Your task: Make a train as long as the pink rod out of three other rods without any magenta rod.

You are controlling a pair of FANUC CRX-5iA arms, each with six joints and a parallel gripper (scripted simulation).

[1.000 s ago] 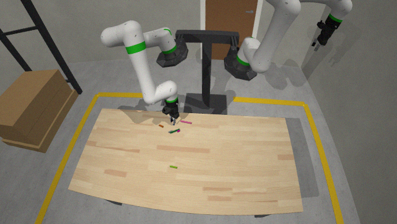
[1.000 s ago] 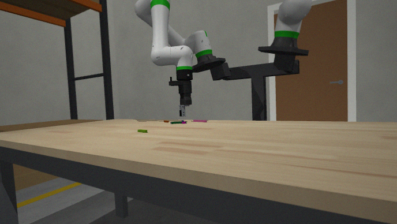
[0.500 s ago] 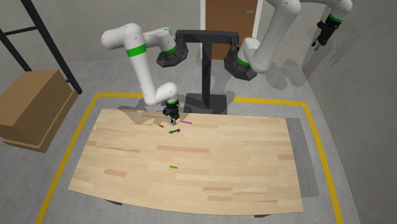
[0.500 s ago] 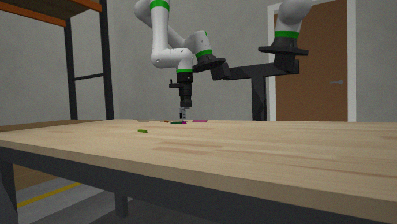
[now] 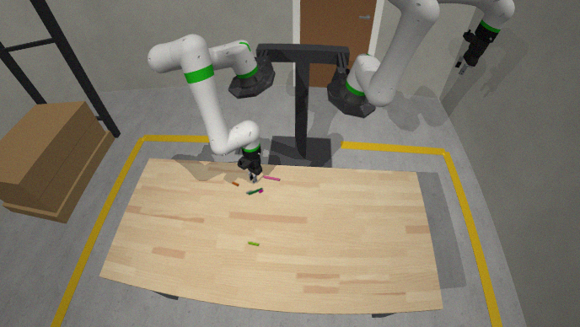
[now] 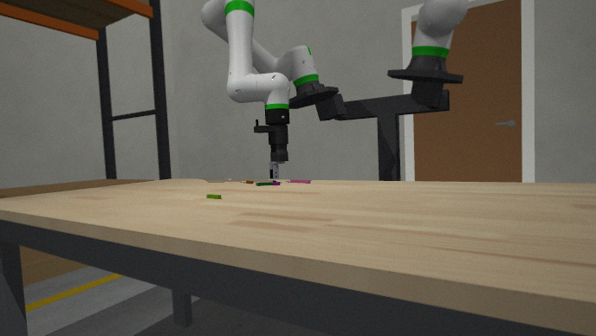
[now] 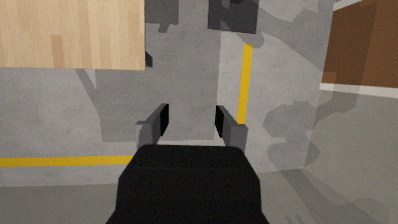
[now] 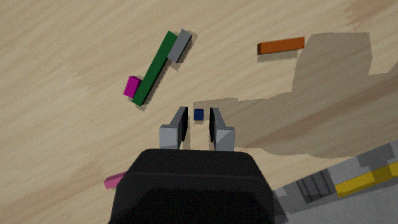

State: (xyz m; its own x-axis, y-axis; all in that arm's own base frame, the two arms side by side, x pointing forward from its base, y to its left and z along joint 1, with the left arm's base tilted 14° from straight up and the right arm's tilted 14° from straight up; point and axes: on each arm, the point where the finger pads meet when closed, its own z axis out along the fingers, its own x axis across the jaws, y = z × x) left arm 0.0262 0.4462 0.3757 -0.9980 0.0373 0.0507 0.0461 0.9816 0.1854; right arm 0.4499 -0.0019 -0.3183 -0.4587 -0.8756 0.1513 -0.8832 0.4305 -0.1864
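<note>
Hovering open near table's back edge, black right gripper [image 5: 253,179] [image 6: 274,174] [image 8: 198,120] straddles small blue rod [image 8: 199,114]; black left gripper [image 5: 462,68] [image 7: 192,120] open beyond table.

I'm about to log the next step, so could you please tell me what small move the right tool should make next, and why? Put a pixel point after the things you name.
Probably ease the right tool [image 5: 253,180] [image 6: 274,177] [image 8: 198,117] straight down around the blue rod [image 8: 199,115], before closing. Its parted fingers line up on either side of that rod, yet it seems to hover just above the table [image 5: 337,236] [image 6: 390,225] [image 8: 60,45].
</note>
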